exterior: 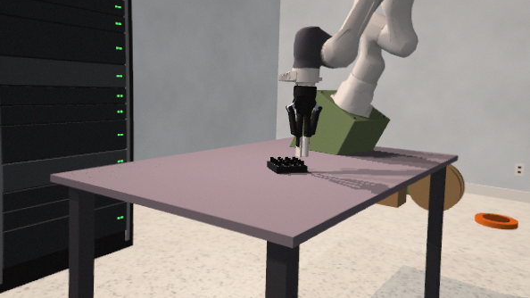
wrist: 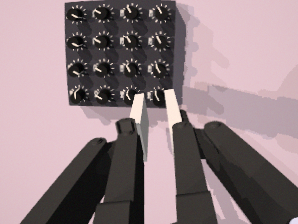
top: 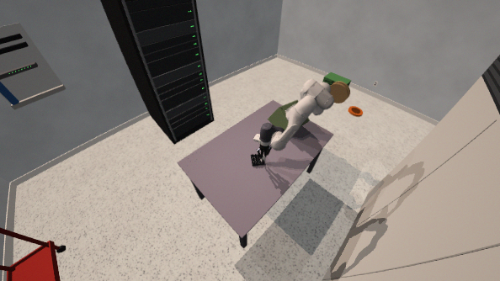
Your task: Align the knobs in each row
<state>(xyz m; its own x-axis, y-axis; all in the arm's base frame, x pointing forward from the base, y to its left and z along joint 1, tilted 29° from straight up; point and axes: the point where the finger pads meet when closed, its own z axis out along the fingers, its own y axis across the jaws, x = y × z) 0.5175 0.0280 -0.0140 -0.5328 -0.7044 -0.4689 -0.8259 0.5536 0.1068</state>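
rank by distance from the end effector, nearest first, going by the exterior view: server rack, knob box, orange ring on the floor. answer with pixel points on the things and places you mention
1. Knob box (top: 257, 160) (exterior: 287, 168) (wrist: 118, 56), just below the fingertips
2. Orange ring (top: 350, 112) (exterior: 480, 221), right of the table
3. Server rack (top: 147, 52) (exterior: 62, 73), left of the table

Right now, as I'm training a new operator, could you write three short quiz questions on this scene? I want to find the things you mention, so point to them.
1. Multiple choice: The orange ring (top: 350, 113) (exterior: 479, 222) lies on (a) the table (top: 227, 170) (exterior: 187, 189), (b) the floor (top: 126, 204) (exterior: 201, 252), (c) the knob box (top: 255, 162) (exterior: 285, 169) (wrist: 90, 55).
2. True or false: The gripper (top: 264, 159) (exterior: 302, 155) (wrist: 156, 106) is clamped on a knob.
3. Fill in: The robot's base stands on a ____ block (top: 278, 115) (exterior: 357, 137).

Key: 1 b; 2 false; 3 green.
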